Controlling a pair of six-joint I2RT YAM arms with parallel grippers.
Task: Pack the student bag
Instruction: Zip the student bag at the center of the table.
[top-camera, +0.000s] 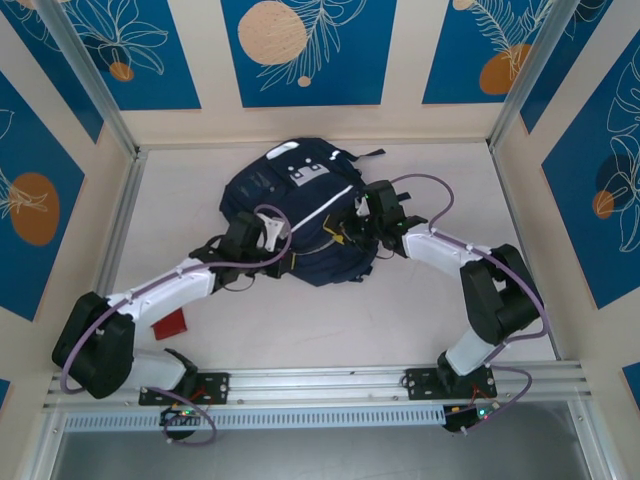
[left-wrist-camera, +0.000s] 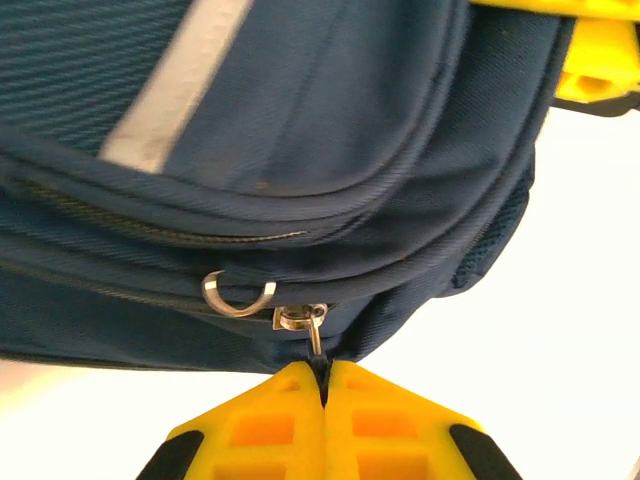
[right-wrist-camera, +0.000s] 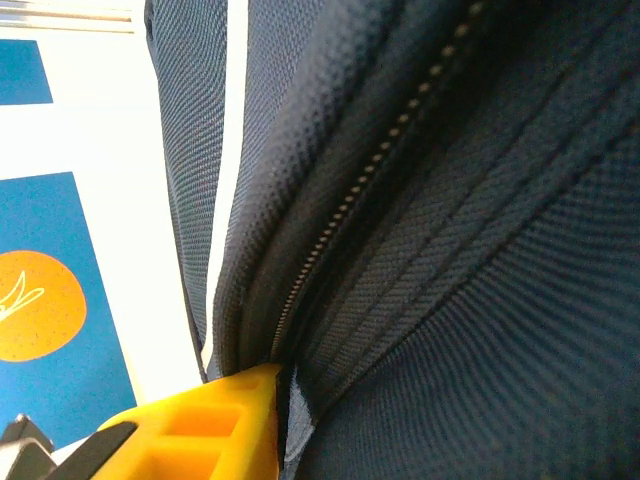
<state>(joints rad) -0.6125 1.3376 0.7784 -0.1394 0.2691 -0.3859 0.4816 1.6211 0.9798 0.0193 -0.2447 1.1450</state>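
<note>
1. My left pincer (left-wrist-camera: 322, 385), clamped on the zipper pull (left-wrist-camera: 314, 335), could slip off under a skewed tug.
2. The bag (top-camera: 300, 200) lies on the middle of the counter (top-camera: 420, 320). I cannot tell whether my right pincer (top-camera: 358, 228) grips it, so it may drag.

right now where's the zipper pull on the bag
In the left wrist view the zipper pull sits low and centre on the student bag, just right of a metal ring, pinched in the shut left gripper.
</note>
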